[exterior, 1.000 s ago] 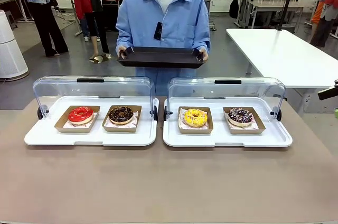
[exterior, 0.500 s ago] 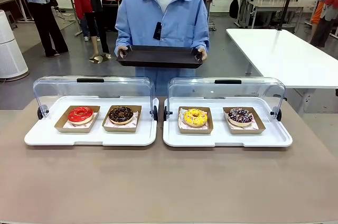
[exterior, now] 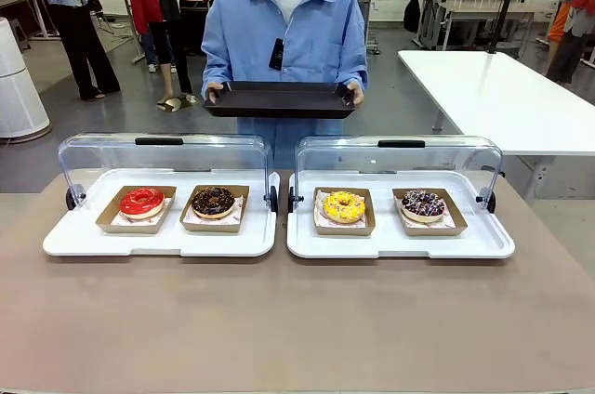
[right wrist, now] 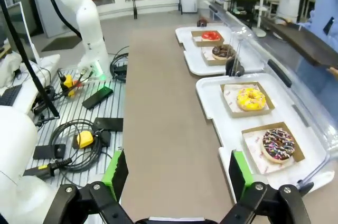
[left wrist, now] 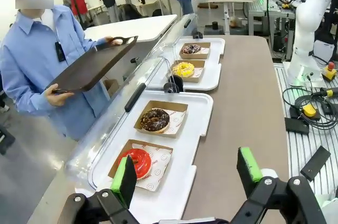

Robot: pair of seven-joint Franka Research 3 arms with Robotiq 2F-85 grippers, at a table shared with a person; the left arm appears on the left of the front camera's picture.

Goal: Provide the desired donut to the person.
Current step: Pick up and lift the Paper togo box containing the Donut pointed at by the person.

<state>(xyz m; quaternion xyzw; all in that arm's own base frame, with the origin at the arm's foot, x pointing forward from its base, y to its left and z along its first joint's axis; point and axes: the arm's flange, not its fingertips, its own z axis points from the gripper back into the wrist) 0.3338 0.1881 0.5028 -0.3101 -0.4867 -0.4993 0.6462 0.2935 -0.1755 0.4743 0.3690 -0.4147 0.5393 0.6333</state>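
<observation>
Four donuts are laid in boxes (exterior: pixel 107 220) under raised lids (exterior: pixel 163 148): red (exterior: pixel 141 200), chocolate (exterior: pixel 214 200), yellow (exterior: pixel 344 205), sprinkled (exterior: pixel 423 203). No choice is signalled, so the person's (exterior: pixel 284 32) cue should be awaited. The jaws of the left gripper (left wrist: pixel 186 174) and right gripper (right wrist: pixel 178 175) are spread wide, empty; boxes should be gripped by the rim.

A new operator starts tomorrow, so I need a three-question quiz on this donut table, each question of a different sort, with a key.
1. True or false: the person holds a dark tray with both hands.
2. Which donut shares a white tray with the red donut? A yellow, B chocolate, C sprinkled.
3. Fill in: the left gripper and the right gripper both have their jaws ____.
Key: 1 true. 2 B, the chocolate donut. 3 open.
</observation>
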